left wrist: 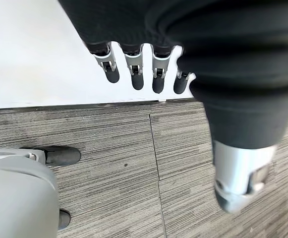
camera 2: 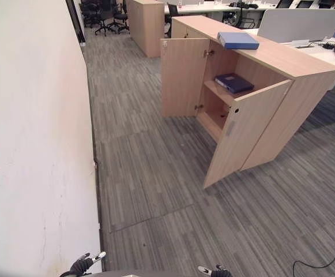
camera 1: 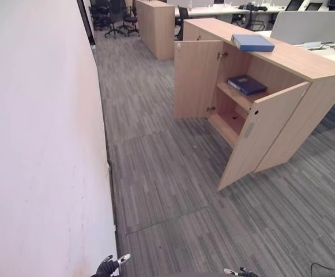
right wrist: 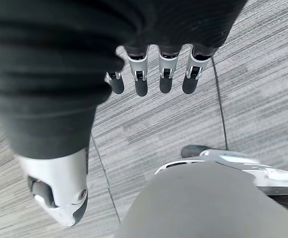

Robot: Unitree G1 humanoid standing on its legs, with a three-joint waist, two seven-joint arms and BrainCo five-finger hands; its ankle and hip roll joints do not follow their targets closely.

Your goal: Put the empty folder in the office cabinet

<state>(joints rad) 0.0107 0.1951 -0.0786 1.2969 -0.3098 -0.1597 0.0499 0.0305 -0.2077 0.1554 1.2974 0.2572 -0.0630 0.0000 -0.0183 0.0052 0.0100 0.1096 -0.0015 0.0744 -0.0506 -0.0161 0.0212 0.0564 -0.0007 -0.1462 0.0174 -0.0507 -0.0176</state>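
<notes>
A light-wood office cabinet stands ahead to the right with both doors swung open. A light blue folder lies flat on its top. A dark blue folder lies on the upper shelf inside. My left hand hangs low at the bottom edge of the eye views, its fingers straight and holding nothing. My right hand hangs at the bottom edge too, its fingers straight and empty. Both hands are far from the cabinet.
A white wall runs along my left side. Grey striped carpet spreads between me and the cabinet. A second wooden cabinet, office chairs and desks stand at the back.
</notes>
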